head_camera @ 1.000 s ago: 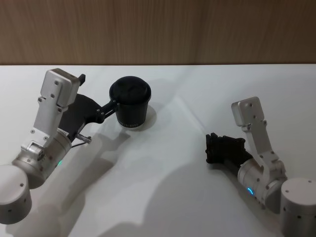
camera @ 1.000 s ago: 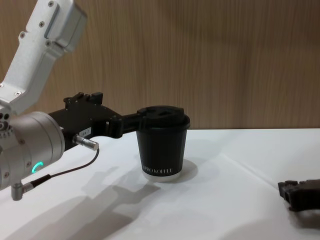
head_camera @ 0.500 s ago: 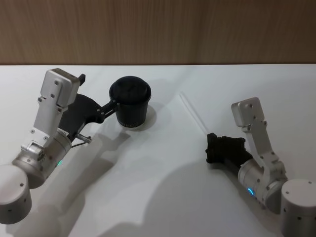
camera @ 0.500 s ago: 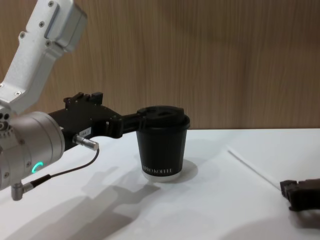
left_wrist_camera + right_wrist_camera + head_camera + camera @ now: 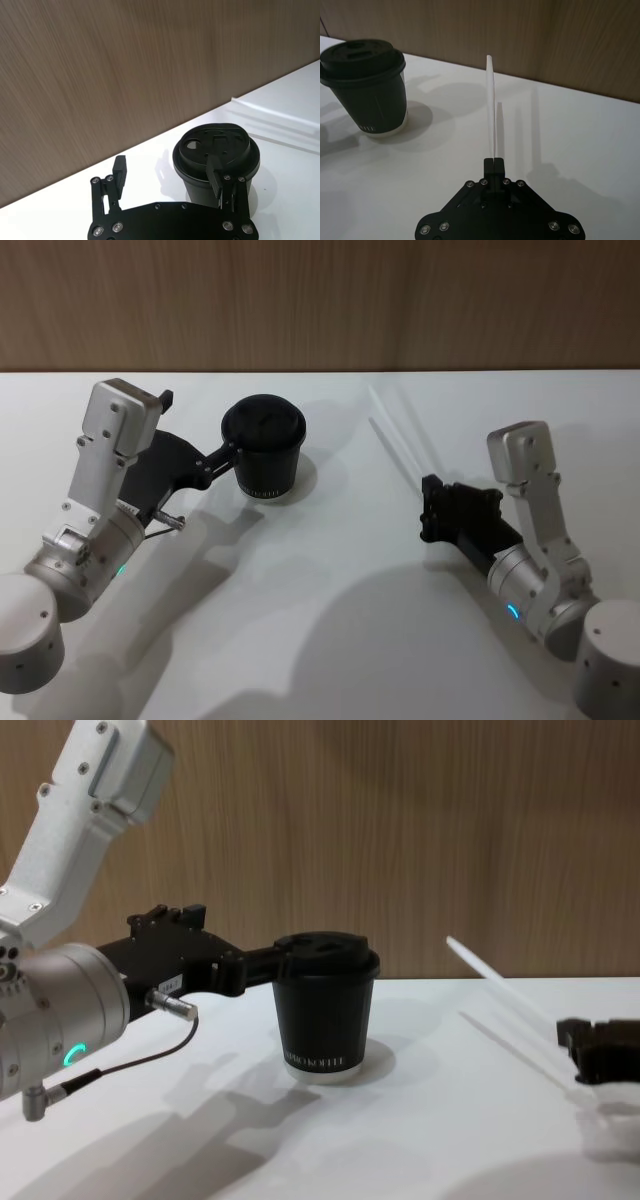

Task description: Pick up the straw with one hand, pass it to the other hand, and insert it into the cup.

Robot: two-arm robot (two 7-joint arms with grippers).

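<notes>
The straw [image 5: 491, 110] juts from the right gripper [image 5: 494, 161].

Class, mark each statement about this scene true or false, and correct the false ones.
1. The right gripper is shut on the straw. True.
2. The straw stands in the cup. False: it is held in the air, apart from the cup.
3. The cup is upright with its lid on. True.
4. The left gripper is shut. False: it is open beside the cup.
</notes>
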